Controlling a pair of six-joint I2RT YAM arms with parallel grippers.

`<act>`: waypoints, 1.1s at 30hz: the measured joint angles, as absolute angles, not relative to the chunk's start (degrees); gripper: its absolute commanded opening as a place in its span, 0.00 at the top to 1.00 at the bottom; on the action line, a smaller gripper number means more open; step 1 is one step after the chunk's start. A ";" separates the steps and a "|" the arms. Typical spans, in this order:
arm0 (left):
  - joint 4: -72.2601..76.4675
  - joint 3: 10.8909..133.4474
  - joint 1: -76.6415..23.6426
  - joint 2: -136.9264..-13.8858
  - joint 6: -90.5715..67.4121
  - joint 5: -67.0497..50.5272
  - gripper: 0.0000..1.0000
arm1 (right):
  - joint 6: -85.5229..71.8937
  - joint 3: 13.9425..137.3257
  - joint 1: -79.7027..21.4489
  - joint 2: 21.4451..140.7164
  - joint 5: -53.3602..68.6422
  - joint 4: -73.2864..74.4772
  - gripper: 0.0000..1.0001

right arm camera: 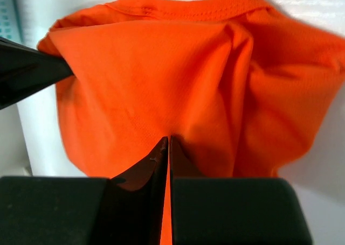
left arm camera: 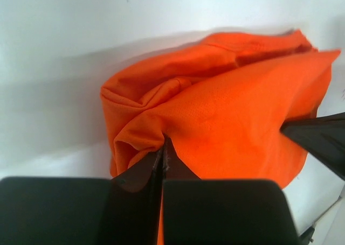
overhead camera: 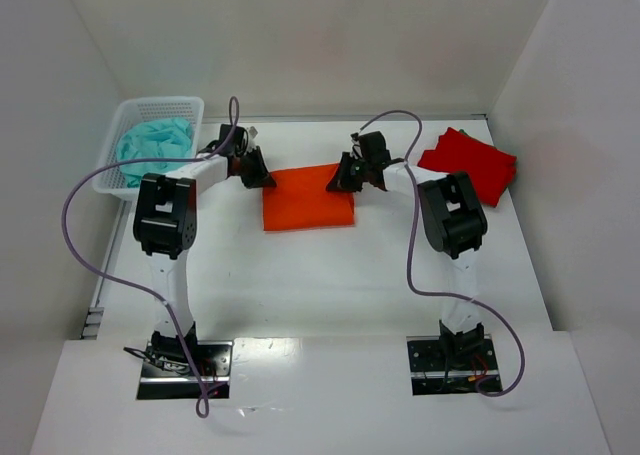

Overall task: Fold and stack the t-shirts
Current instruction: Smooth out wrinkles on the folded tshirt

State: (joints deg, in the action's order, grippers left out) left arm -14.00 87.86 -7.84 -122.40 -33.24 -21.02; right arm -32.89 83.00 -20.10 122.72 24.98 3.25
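Note:
The orange t-shirt [overhead camera: 307, 203] lies folded in the middle of the table. My left gripper [overhead camera: 262, 178] is shut on its far left corner, and the cloth [left arm camera: 226, 110] bunches at the fingertips in the left wrist view. My right gripper [overhead camera: 338, 182] is shut on its far right corner, with the orange cloth [right arm camera: 161, 78] pinched between the jaws in the right wrist view. The red t-shirt [overhead camera: 470, 162] lies folded at the far right of the table, apart from both grippers.
A white mesh basket [overhead camera: 120, 135] with teal cloth [overhead camera: 153, 143] in it stands at the far left. White walls close the table at the back and sides. Purple cables loop over both arms.

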 measured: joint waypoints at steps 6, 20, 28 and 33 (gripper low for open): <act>-13.92 90.56 -6.43 -125.62 -33.23 -21.05 0.91 | -32.56 85.67 -20.07 125.93 24.86 3.70 0.92; -16.06 92.54 -5.78 -119.57 -29.97 -22.11 0.35 | -31.32 84.65 -19.43 113.75 18.30 8.90 0.39; -15.37 85.06 -5.76 -103.83 -29.89 -23.34 0.29 | -29.96 76.79 -19.35 98.80 15.02 7.83 0.10; -16.17 79.78 -5.76 -97.81 -29.74 -24.40 0.27 | -29.85 69.38 -19.35 101.01 13.85 9.34 0.04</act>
State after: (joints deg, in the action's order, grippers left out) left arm -16.17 79.78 -5.76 -97.81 -29.74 -24.40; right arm -29.85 69.38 -19.35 101.01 13.85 9.34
